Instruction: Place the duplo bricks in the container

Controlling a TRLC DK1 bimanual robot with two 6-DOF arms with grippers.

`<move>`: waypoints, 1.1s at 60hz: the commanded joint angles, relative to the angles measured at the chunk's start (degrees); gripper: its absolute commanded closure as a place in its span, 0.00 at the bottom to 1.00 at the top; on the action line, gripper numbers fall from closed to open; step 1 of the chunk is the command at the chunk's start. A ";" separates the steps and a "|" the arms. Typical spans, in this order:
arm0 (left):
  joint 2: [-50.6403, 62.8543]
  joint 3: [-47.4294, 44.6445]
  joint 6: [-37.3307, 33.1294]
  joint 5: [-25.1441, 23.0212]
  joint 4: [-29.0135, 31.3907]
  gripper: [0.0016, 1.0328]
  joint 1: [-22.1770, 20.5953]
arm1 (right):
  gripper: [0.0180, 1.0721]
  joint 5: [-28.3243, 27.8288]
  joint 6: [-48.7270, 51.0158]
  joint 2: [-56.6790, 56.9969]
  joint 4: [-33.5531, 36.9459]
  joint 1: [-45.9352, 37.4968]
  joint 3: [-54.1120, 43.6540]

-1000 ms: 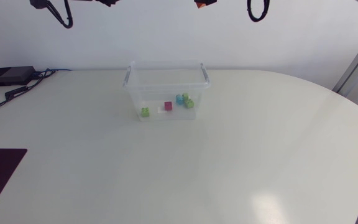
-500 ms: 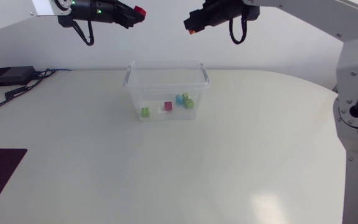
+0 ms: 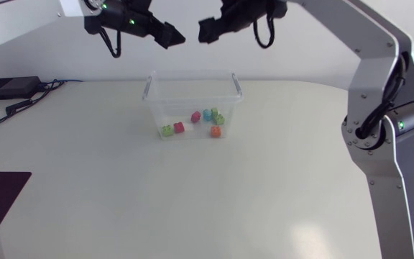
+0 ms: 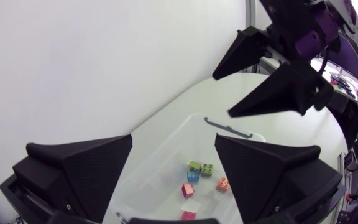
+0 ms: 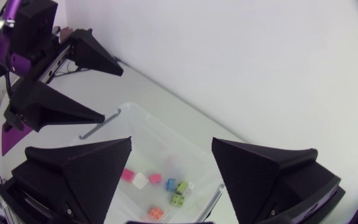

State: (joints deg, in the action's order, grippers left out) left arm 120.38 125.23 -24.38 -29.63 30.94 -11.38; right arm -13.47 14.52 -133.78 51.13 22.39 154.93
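**Grippers.** In the head view the left gripper (image 3: 172,34) hangs in the air over the far left of the container (image 3: 153,108). Its fingers are spread and nothing lies between them. The right gripper (image 3: 205,29) is likewise released and empty, raised over the container's far side. The two grippers point toward each other with their tips apart.

In the left wrist view the left gripper (image 4: 173,138) looks down on the open container (image 4: 160,168). The right gripper (image 4: 222,96) is ahead of it with its fingers parted. In the right wrist view the right gripper (image 5: 171,142) looks down into the same container (image 5: 185,149), and the left gripper (image 5: 112,95) is ahead of it, also spread.

**Container.** It is clear plastic with no lid and stands upright on the white table (image 3: 264,187), toward the far middle.

**Bricks.** All visible duplo bricks (image 3: 215,115) lie on the container's floor.
- The green brick (image 3: 167,130) and the red brick (image 3: 179,128) sit by the near wall at the left.
- The pink brick (image 3: 195,116) lies near the middle.
- The blue brick (image 3: 207,114), the light green brick (image 3: 214,111) and the dark green brick (image 3: 219,120) cluster toward the right.
- The orange brick (image 3: 215,132) lies by the near wall, in front of that cluster.
- The white brick (image 4: 191,205) shows in the left wrist view, between the pink and red ones.

**Surroundings.** A black box (image 3: 16,86) with cables rests at the table's far left corner. A dark mat (image 3: 6,191) lies at its near left edge.
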 commanded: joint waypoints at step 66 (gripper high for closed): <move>-34.51 -20.11 12.34 6.07 -4.40 0.03 16.56 | 0.05 8.38 -5.47 11.61 28.67 -7.10 11.62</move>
State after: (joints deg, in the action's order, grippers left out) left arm 86.56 105.38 -13.43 -25.30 26.02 5.67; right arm -5.80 9.78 -120.20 77.84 17.10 173.49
